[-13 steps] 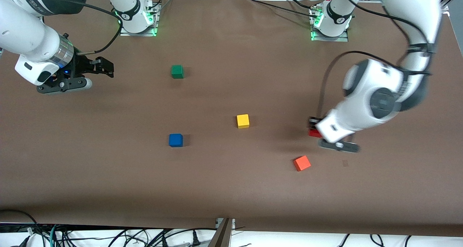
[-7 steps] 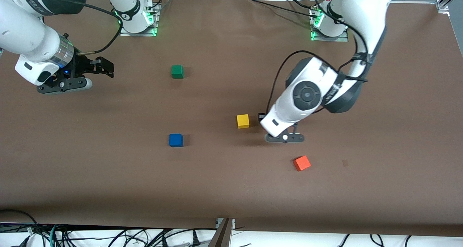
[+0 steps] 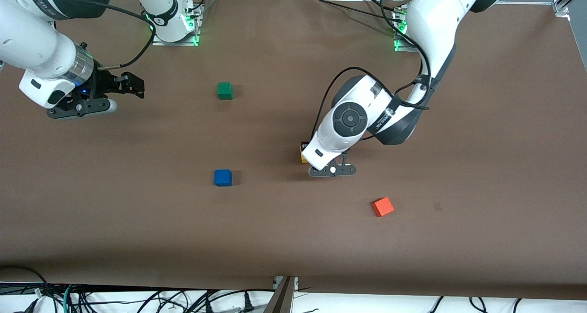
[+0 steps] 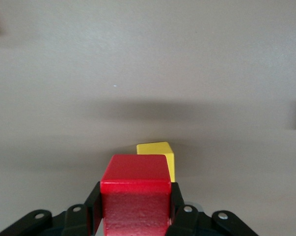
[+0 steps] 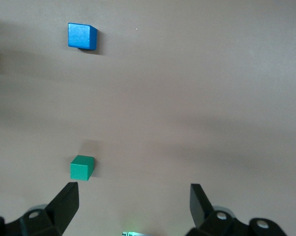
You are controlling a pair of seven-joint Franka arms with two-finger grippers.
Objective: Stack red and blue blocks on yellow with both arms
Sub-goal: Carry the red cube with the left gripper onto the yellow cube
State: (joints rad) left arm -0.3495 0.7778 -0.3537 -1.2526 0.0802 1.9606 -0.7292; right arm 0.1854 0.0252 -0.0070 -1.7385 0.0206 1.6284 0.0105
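Note:
My left gripper (image 4: 136,197) is shut on the deep red block (image 4: 135,189), one black finger on each side of it. It holds the block in the air just above the yellow cube (image 4: 156,149). In the front view the left wrist covers both the red block and the gripper, and only a sliver of the yellow cube (image 3: 303,156) shows. The blue block (image 3: 223,178) rests on the table toward the right arm's end, apart from the yellow cube. My right gripper (image 3: 132,85) waits open and empty above the table near its own base, with the blue block (image 5: 82,36) showing in its wrist view.
A green cube (image 3: 224,90) sits farther from the front camera than the blue block. An orange cube (image 3: 382,207) lies nearer to the camera than the yellow cube, toward the left arm's end. The brown table (image 3: 293,239) spreads out around them.
The left arm has swung the red block from near the orange cube across to the yellow cube. The right arm has not moved.

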